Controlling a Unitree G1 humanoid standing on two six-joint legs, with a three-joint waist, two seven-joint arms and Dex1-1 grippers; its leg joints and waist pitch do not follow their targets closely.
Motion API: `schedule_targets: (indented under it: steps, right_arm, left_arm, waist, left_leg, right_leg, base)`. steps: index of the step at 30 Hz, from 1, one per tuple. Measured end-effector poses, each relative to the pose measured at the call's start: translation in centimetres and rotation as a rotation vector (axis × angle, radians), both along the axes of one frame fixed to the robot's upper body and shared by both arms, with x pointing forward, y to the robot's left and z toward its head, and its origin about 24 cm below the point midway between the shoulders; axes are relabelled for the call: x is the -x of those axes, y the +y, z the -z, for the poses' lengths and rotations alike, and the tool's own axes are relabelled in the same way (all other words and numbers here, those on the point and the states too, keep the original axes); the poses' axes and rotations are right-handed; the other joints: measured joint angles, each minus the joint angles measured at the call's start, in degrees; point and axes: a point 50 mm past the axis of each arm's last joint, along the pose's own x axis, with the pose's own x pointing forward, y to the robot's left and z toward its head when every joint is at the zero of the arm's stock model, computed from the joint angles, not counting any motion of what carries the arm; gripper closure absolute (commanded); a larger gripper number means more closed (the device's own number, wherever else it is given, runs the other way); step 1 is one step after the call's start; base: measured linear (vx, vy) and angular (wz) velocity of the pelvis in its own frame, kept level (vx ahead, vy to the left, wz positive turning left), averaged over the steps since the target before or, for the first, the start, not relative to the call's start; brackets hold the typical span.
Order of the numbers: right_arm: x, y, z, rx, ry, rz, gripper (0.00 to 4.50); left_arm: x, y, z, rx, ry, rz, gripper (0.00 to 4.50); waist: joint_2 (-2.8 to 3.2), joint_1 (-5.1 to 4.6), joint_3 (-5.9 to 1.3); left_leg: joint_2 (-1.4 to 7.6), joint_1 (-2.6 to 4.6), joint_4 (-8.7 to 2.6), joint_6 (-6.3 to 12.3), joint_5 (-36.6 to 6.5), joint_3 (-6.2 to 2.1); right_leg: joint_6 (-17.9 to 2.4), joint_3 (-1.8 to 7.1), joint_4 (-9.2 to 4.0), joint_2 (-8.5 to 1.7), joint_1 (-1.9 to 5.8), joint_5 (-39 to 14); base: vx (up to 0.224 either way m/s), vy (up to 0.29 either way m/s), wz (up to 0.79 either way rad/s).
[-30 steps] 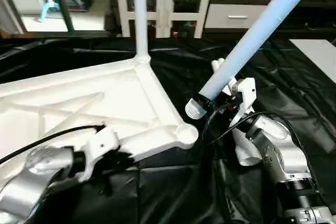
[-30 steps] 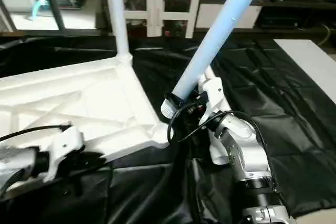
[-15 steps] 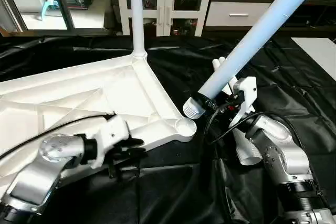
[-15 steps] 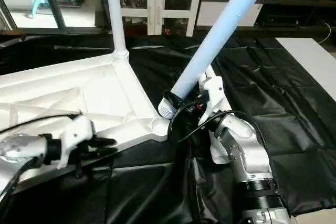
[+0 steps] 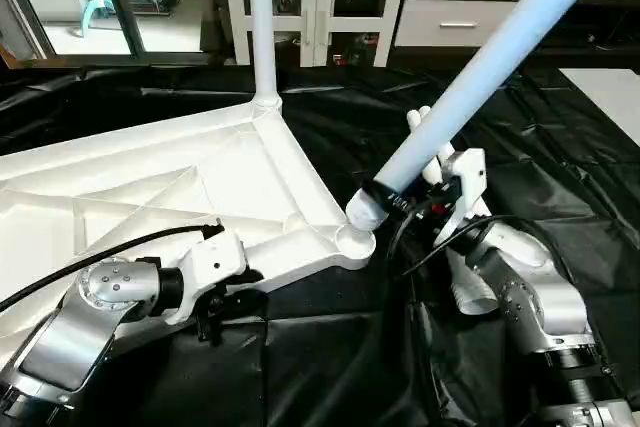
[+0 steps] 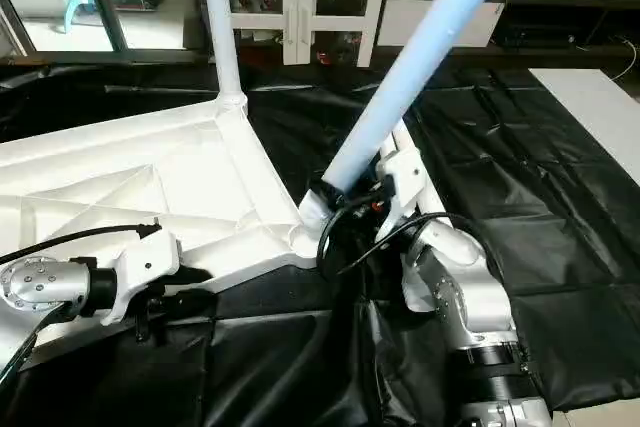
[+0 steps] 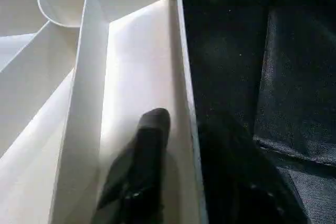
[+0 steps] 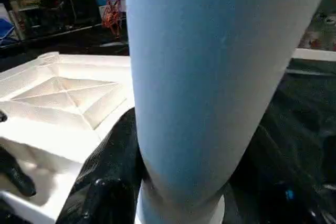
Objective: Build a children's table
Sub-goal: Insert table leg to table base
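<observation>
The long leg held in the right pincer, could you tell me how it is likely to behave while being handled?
The leg looks like a stiff hollow tube, so probably light and unbending. It juts far above the right pincer, which grips near its lower end, so it may lever and swing. Its smooth round surface could slip or twist in the grip.

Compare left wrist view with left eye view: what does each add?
Left wrist: the left pincer straddling the tabletop's edge wall, one finger inside, one outside. Left eye: the right pincer clamping a tilted leg, its end at the near corner socket; another leg upright in the far corner. Both: ribbed tabletop underside, black sheet.
</observation>
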Motion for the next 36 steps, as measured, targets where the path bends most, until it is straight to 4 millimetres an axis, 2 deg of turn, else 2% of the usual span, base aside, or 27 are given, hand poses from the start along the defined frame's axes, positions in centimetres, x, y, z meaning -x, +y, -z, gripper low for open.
schedule_targets:
  steps: [1,2,4,7,9,12,14,19,25,36]
  right_arm:
    - [0.0,0.0,0.0,0.000,0.003,-0.003,2.66]
    - [0.0,0.1,0.0,0.000,0.005,-0.007,2.66]
    - [0.1,0.1,0.0,-0.003,0.004,-0.026,2.66]
    - [0.2,0.2,0.1,0.004,0.004,-0.059,2.66]
    - [0.3,0.2,0.1,0.013,0.003,-0.081,2.66]
    - [0.3,-0.1,0.0,0.027,-0.004,-0.086,2.66]
    - [0.3,-0.4,-0.1,0.035,-0.009,-0.086,2.66]
    - [0.3,-0.4,-0.3,0.040,-0.029,-0.092,2.66]
    - [0.1,-0.6,-0.7,0.035,-0.043,-0.109,2.66]
    - [0.6,-2.1,0.1,0.120,-0.033,-0.223,2.66]
  left_arm:
    - [0.0,0.0,0.0,-0.001,0.001,0.003,3.19]
    - [0.0,0.0,0.0,0.000,0.004,0.002,3.39]
    - [0.0,0.0,0.0,0.002,0.015,0.002,3.31]
    - [0.0,0.0,0.0,0.002,0.021,0.006,3.78]
    - [0.0,0.0,0.0,0.002,0.022,0.009,3.76]
    - [-0.2,-0.1,0.0,0.001,0.014,0.012,4.24]
    - [-0.2,-0.2,0.1,0.003,0.017,0.015,4.16]
    - [-0.4,-0.3,0.2,-0.014,-0.003,0.026,4.44]
    - [-2.3,-1.8,0.3,-0.019,-0.043,0.080,4.49]
    - [-3.4,-2.0,0.0,-0.023,-0.048,0.145,4.49]
  waist:
    - [0.01,0.02,0.01]
    - [0.03,0.01,0.02]
    - [0.03,-0.04,0.02]
    - [0.03,-0.05,0.02]
    - [0.03,-0.02,0.02]
    - [0.03,0.08,0.02]
    - [0.05,0.10,0.02]
    - [0.10,0.56,0.03]
    - [0.62,2.35,0.13]
    - [0.88,2.28,0.22]
  left_leg:
    - [0.00,0.00,0.00,0.00,0.00,0.00]
    - [0.01,0.00,0.00,0.00,0.00,0.00]
    - [0.00,0.00,0.01,0.00,0.00,0.00]
    - [0.00,0.00,0.02,0.00,0.00,0.02]
    - [0.00,0.00,0.02,0.00,0.00,0.02]
    - [0.00,0.00,0.02,0.00,0.01,0.02]
    - [0.00,0.02,0.03,0.01,0.01,0.03]
    - [0.05,0.06,0.04,0.00,0.01,0.04]
    - [0.21,0.08,0.04,-0.02,0.04,0.31]
    - [0.48,-0.08,0.06,-0.12,0.13,0.31]
  right_leg:
    - [0.00,0.00,0.02,0.00,0.00,0.00]
    - [0.00,-0.01,0.03,0.00,0.00,0.00]
    - [0.00,0.01,0.03,0.00,0.00,0.00]
    - [0.00,0.02,0.02,0.00,0.00,0.00]
    - [0.00,0.01,0.02,0.00,0.00,0.00]
    - [0.00,0.00,0.03,-0.01,0.02,0.00]
    - [-0.01,0.00,0.05,-0.02,0.03,0.01]
    - [-0.01,-0.06,0.20,-0.03,0.04,0.01]
    - [-0.02,-0.11,0.25,-0.07,0.20,0.02]
    - [-0.02,-0.36,0.17,0.05,0.16,-0.05]
  base:
    - [0.000,0.000,0.00]
    - [0.000,0.000,0.00]
    - [0.000,0.000,0.00]
    - [0.000,0.000,0.00]
    - [0.000,0.000,0.00]
    - [0.000,0.000,0.00]
    - [0.000,0.000,0.00]
    - [0.000,0.000,0.00]
    - [0.000,0.000,0.00]
    - [0.000,0.000,0.00]
